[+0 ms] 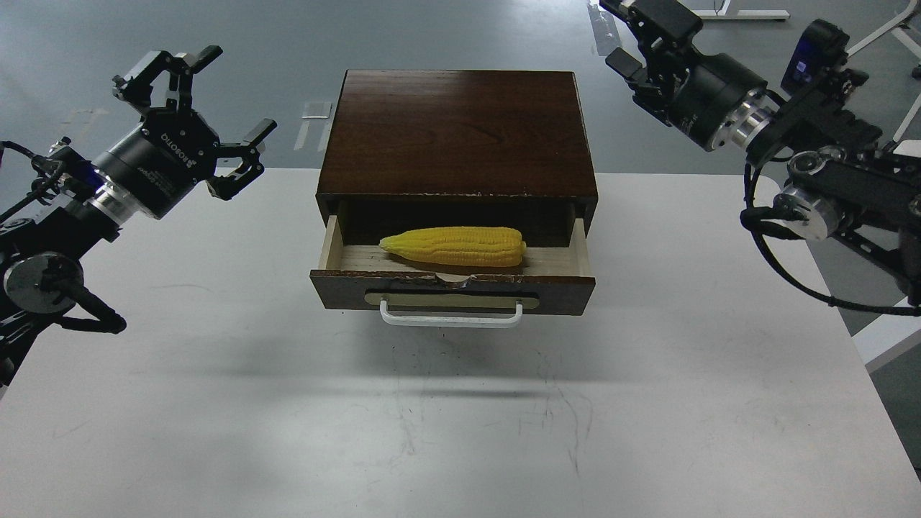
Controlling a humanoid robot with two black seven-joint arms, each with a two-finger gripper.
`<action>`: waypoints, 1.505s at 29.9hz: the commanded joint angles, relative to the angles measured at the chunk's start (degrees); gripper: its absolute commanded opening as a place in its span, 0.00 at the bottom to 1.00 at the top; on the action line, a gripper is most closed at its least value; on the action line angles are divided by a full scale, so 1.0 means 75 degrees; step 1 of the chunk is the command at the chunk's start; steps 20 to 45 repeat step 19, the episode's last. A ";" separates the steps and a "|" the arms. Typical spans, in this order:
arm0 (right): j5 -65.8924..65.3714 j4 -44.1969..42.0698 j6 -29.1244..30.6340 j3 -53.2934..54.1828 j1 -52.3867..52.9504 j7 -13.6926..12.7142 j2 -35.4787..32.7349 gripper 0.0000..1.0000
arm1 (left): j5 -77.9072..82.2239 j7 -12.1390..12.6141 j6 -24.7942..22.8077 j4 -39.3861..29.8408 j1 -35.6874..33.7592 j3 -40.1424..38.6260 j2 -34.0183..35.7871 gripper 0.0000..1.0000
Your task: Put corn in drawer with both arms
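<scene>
The yellow corn (453, 247) lies on its side inside the open drawer (561, 291), its pointed end to the left. The drawer stands pulled out of the dark wooden cabinet (460, 129), its white handle (451, 319) facing me. My left gripper (198, 108) is open and empty, held above the table to the left of the cabinet. My right gripper (627, 36) is raised at the upper right, beyond the cabinet's right back corner. Its fingers are spread and hold nothing, and their tips are partly cut off by the top edge.
The cabinet stands at the back middle of a white table (460, 417). The table's right edge runs near my right arm. Grey floor lies beyond, with white furniture legs (727, 13) at the top right.
</scene>
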 commanded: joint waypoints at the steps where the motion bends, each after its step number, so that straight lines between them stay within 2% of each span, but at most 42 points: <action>1: 0.0936 -0.0020 0.0006 0.1260 -0.1337 0.0001 -0.0021 0.96 | -0.0001 0.0000 0.0000 0.0040 0.0055 -0.0021 -0.0099 0.98; 6: 0.2026 -0.0008 0.0041 0.2408 -0.2521 0.0001 0.0072 0.99 | -0.0001 0.0000 0.0000 0.0122 0.0137 -0.0079 -0.0357 0.98; 12: 0.2063 0.0027 0.0018 0.2973 -0.3249 0.0001 0.0236 0.99 | 0.0011 0.0000 0.0000 0.0193 0.0324 -0.0173 -0.0474 0.98; 45: 0.2052 0.0168 0.0041 0.2938 -0.3449 0.0001 0.0248 1.00 | 0.0011 0.0000 0.0000 0.0204 0.0336 -0.0185 -0.0568 0.98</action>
